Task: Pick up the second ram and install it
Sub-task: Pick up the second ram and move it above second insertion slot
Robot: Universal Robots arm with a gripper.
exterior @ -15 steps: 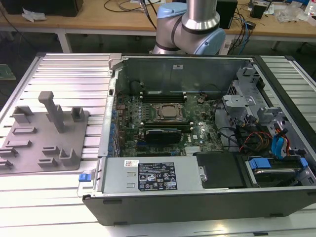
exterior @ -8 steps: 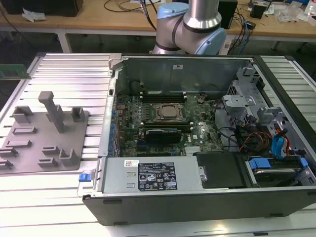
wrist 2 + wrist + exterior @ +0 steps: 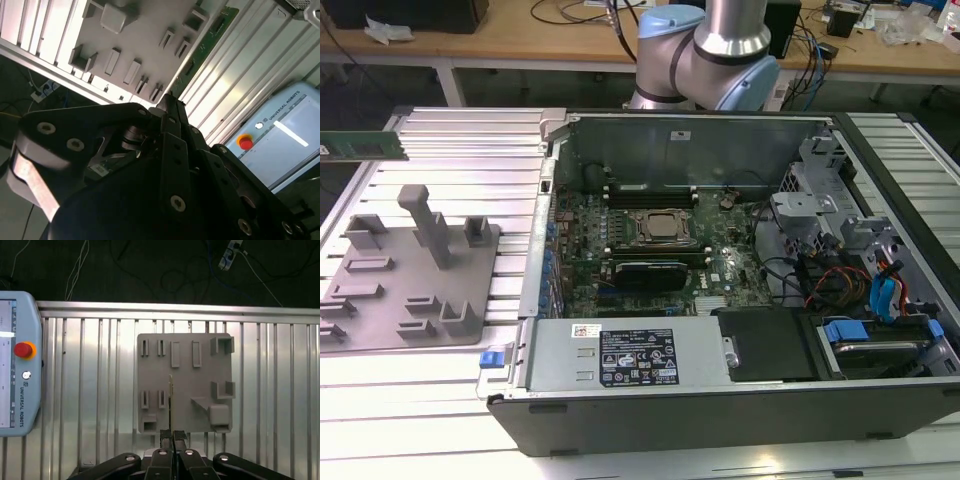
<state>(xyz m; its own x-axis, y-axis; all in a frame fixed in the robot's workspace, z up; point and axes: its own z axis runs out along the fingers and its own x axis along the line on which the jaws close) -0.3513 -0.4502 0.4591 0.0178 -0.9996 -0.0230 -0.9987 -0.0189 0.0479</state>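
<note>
**A:** Where is the second ram, the long, thin green circuit-board stick (image 3: 365, 147)?

**B:** It is in the air at the exterior view's left, above the ribbed aluminium bench (image 3: 470, 140). That puts it well apart from the open dark computer case (image 3: 720, 420).

**A:** And the pincer (image 3: 172, 435)?

**B:** It is narrow, with its black fingers pressed on the stick near its middle. The first wrist view shows the board edge-on. It juts from the fingertips toward the grey plastic fixture plate with upright posts (image 3: 185, 385).

**A:** What could go wrong from here?

**B:** As I judge it, the hold is the weak point. A thin board gripped near its middle can pivot or creep between smooth fingers. If it ends up tilted, it would not meet a slot squarely, and pressing it down could jam or bend it.

**A:** Anything at the case?

**B:** Either free end could knock the case's raised side wall. The long black slot rails (image 3: 650, 196) also sit just beside the square metal processor socket (image 3: 665, 228), so there is little room for error. I cannot tell whether the end clips stand open. A shut clip would block seating.
</note>
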